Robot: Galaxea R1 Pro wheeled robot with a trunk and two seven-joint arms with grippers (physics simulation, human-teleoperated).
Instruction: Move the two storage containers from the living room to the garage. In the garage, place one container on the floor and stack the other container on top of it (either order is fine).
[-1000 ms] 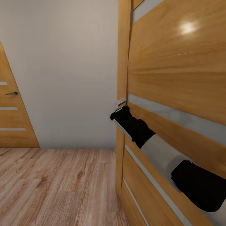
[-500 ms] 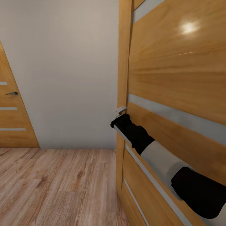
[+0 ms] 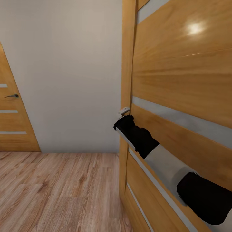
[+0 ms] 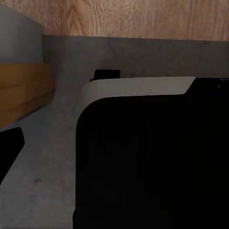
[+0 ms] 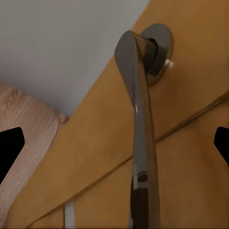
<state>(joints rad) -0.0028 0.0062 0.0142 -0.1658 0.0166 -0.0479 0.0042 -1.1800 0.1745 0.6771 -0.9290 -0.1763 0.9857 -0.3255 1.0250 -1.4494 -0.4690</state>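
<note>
Door point(image 3: 180, 74) handle point(image 5: 138, 119) (no legible writing)

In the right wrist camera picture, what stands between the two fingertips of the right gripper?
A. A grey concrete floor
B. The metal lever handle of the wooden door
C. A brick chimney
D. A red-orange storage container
B. In the right wrist view the metal lever handle runs down from its round base on the orange-brown wooden door, between the dark fingertips of the right gripper, which stand wide apart and do not touch it.
</note>
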